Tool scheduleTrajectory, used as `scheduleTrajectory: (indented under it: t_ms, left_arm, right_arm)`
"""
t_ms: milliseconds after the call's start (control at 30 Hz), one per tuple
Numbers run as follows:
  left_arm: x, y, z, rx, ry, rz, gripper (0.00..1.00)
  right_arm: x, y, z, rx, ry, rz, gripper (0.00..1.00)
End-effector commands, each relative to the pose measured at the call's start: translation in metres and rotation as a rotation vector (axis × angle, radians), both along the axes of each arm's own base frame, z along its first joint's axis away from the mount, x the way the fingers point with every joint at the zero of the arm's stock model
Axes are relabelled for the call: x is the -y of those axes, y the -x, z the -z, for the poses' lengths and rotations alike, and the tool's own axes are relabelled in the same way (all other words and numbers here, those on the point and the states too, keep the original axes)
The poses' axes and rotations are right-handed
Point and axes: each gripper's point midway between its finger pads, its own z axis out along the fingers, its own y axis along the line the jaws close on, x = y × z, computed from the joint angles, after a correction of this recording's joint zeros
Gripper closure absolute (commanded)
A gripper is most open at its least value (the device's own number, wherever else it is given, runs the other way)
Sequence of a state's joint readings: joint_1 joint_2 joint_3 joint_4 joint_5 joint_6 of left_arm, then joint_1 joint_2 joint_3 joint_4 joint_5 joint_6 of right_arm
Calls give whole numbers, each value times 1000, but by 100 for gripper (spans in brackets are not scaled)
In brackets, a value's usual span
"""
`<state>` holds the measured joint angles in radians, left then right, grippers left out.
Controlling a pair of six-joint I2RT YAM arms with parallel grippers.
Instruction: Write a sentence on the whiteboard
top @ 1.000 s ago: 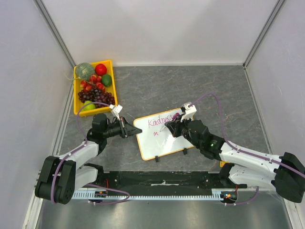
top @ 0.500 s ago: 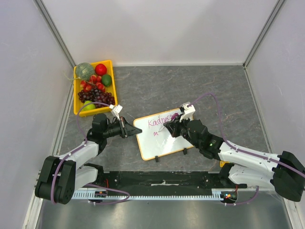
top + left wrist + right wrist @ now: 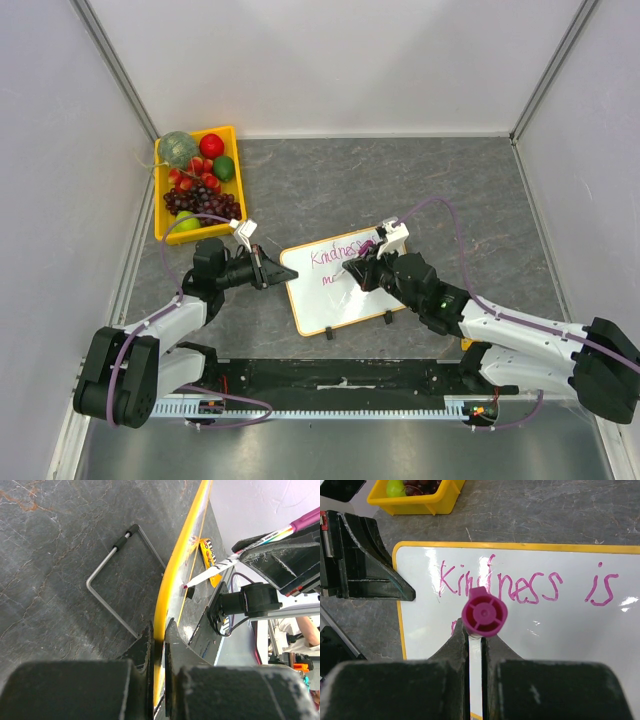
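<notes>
The whiteboard stands propped up on the table directly in front of the right gripper. That gripper's jaws are clamped on a magenta marker pointing tip-first at the board. Whether the tip touches the surface I cannot tell.

Just left of the marker's butt end, a first pink stroke of the second line peeks out. Beyond it, farther from the wrist, the sentence so far reads "Kindness is" along the top line. Off to that hand's left, the left gripper is pinched tight on the board's yellow frame, bracing it. Past the board's far left corner sits a yellow bin of fruit.

As I judge it, the second line has barely begun and "magic." is mostly unwritten. The next move calls for light, steady tip contact while tracking rightward beneath "Kindness". The left grip should hold firm so the board cannot slide.
</notes>
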<state>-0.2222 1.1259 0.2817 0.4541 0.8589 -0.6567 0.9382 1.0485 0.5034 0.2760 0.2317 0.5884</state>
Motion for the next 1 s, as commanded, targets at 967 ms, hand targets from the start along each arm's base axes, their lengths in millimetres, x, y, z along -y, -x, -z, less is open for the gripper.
scheduleTrajectory:
  t_ms: [967]
  left_arm:
    - [-11, -2, 34, -56, -113, -58, 98]
  right_arm:
    - [13, -17, -8, 37, 41, 105, 100]
